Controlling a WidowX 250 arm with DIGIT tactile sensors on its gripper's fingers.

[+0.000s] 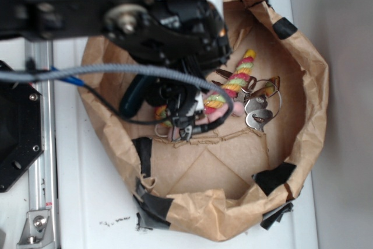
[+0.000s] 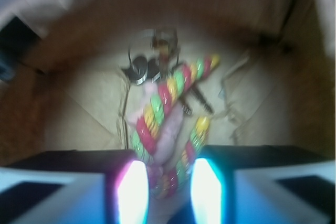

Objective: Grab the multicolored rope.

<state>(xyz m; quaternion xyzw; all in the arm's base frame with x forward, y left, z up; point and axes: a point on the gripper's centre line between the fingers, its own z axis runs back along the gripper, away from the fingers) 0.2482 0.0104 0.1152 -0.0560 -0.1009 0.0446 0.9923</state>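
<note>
The gripper [image 2: 164, 192] hangs with its fingers [image 2: 131, 192] apart, the bend of the multicolored rope [image 2: 157, 109] lying between them. The rope's long axis runs ahead and slightly rightward. A pale pink toy [image 2: 169, 132] lies against it; metal keys [image 2: 140, 68] sit farther ahead, inside the paper-lined bin [image 1: 303, 86].
</note>
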